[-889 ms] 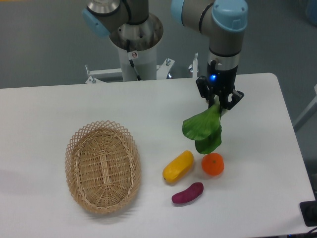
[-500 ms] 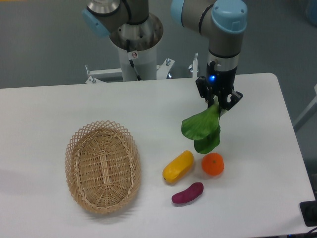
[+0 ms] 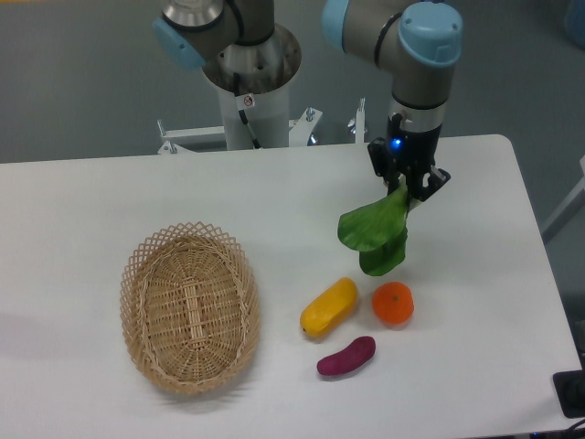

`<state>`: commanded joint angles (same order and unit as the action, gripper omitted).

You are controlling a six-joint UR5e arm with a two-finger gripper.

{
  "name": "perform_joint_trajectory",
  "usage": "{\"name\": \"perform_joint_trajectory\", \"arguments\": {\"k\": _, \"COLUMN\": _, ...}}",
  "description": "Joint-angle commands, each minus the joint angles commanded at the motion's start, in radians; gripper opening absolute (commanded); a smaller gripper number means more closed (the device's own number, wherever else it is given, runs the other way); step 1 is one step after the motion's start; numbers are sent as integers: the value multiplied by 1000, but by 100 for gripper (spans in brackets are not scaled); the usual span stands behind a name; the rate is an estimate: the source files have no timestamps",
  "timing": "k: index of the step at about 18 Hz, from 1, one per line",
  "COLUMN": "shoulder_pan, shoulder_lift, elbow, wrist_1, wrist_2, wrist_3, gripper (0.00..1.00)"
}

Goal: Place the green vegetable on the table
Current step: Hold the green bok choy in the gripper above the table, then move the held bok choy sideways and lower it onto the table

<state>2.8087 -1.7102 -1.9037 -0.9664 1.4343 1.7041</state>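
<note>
White tabletop, the table [image 3: 137, 197], fills most of the frame, seen from a fixed camera looking down at an angle, with rounded corners at the right. At upper right of centre, a grey and light blue robot arm [image 3: 416, 55] reaches down, ending in a dark gripper [image 3: 407, 186] with a small blue light glowing on its body. Its two fingers are clamped on the stem end of the green vegetable [image 3: 375, 230], a leafy toy with dark green rounded leaves that hang down and to the left from the fingers. The leaves dangle above the tabletop, right of centre in the frame; whether the lowest leaf tip touches the surface cannot be told.

Just below the hanging leaves sits an orange [image 3: 393, 303], round and bright, apart from the leaf tip. To its left lies a yellow oblong vegetable [image 3: 329, 306], tilted with its right end higher in the picture. Below both, a small purple eggplant [image 3: 346, 356] lies at a similar tilt. At lower left of the frame rests an oval woven wicker basket [image 3: 137, 274] with an open lattice rim, well apart from the vegetables. At the top centre stands the grey base of the arm [image 3: 249, 69]
</note>
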Motion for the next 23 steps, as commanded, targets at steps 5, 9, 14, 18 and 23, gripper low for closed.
{"name": "perform_joint_trajectory", "arguments": {"k": 5, "shoulder_pan": 17, "shoulder_lift": -92, "elbow": 21, "wrist_1": 43, "wrist_2": 2, "wrist_3": 26, "gripper": 40}}
{"name": "perform_joint_trajectory", "arguments": {"k": 9, "shoulder_pan": 103, "shoulder_lift": -131, "elbow": 18, "wrist_1": 55, "wrist_2": 12, "wrist_3": 254, "gripper": 39}}
{"name": "perform_joint_trajectory", "arguments": {"k": 14, "shoulder_pan": 149, "shoulder_lift": -172, "elbow": 43, "wrist_1": 55, "wrist_2": 23, "wrist_3": 339, "gripper": 39}}
{"name": "perform_joint_trajectory", "arguments": {"k": 18, "shoulder_pan": 169, "shoulder_lift": -193, "elbow": 32, "wrist_1": 55, "wrist_2": 23, "wrist_3": 347, "gripper": 40}}
{"name": "perform_joint_trajectory", "arguments": {"k": 23, "shoulder_pan": 167, "shoulder_lift": -215, "elbow": 28, "wrist_1": 86, "wrist_2": 21, "wrist_3": 338, "gripper": 41}}
